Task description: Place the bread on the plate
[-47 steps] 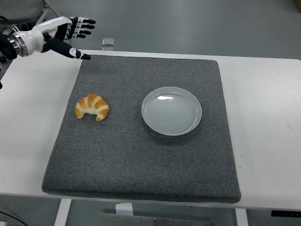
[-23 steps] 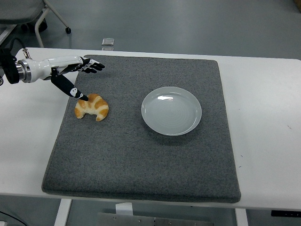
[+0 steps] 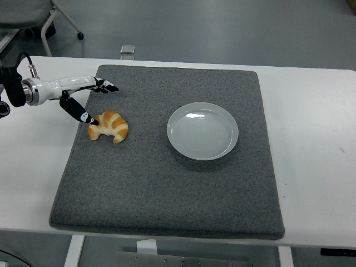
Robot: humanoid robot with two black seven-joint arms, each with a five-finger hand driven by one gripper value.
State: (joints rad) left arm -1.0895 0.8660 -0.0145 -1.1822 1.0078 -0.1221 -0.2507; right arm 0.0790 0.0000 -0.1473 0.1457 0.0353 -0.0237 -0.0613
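Note:
A golden croissant (image 3: 109, 126) lies on the left part of the grey mat (image 3: 167, 189). An empty pale plate (image 3: 203, 130) sits on the mat to its right, a hand's width away. My left hand (image 3: 92, 100) reaches in from the left edge, just above and left of the croissant. Its fingers (image 3: 105, 87) are spread flat over the mat's left border, and the thumb tip (image 3: 89, 118) points down at the croissant's left end. The hand holds nothing. The right arm is out of view.
The mat covers most of the white table (image 3: 317, 139). A small clear object (image 3: 128, 50) rests at the table's far edge. A chair base (image 3: 55, 19) stands on the floor at the top left.
The left hand came down from the mat's far left corner toward the croissant, then drew slightly left. The croissant and plate stayed put.

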